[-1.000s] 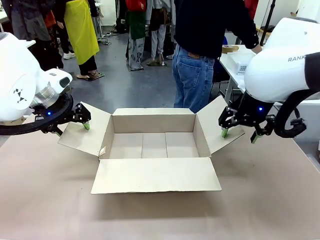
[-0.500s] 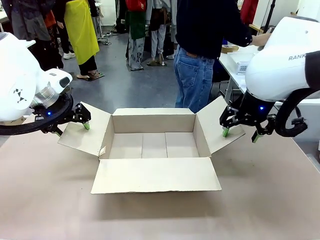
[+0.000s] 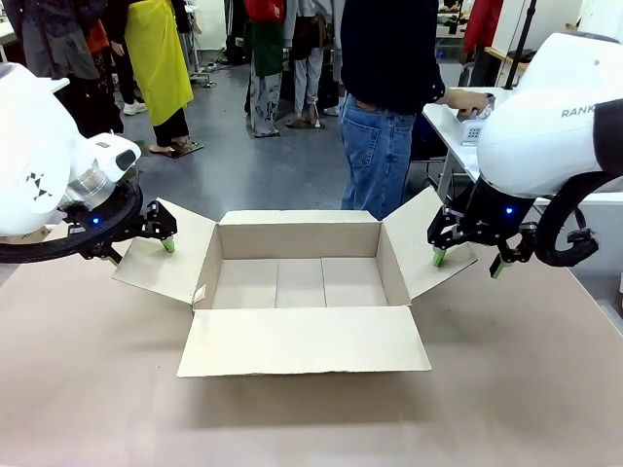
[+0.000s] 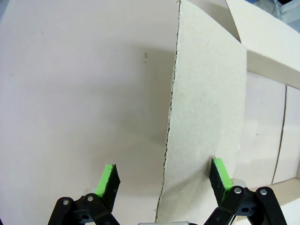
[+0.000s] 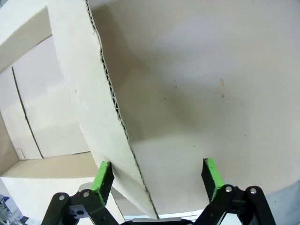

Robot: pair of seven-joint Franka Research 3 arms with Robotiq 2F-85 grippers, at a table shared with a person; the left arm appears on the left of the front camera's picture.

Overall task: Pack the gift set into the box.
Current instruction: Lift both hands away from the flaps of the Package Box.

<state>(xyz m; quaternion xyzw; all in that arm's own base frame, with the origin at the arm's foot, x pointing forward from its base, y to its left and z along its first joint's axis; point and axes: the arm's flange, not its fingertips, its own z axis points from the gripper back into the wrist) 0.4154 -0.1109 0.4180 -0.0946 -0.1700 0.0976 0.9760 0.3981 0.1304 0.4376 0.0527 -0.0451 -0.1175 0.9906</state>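
My left fingers (image 3: 141,249) are spread wide and stand astride the left flap (image 3: 165,265) of the box (image 3: 300,238), one pad on each side of the cardboard. They do not pinch it, and I cannot tell if a pad touches it. If I push this flap outward too strongly, it may crease at the fold, or the whole box may slide to the left on the bench (image 3: 506,399).

The box stands in the middle of the bench, open, with nothing inside. Its near flap (image 3: 302,341) lies flat toward me.

My right fingers (image 3: 467,263) are spread in the same way over the right flap (image 3: 421,243); in the right wrist view the corrugated edge runs up between the two pads. The danger here, I think, is uneven holding. If one side presses more than the other, the box can turn on the bench. If I let a flap go free, it may spring up and make the opening narrower.

At the far right the person's hand (image 3: 465,99) is at a side table (image 3: 438,122), beside a white perforated thing that I judge to be the basket (image 3: 471,130) of the gift set; my right arm hides most of it. If it is carried over to the box, it could knock my right arm or catch on the raised right flap.
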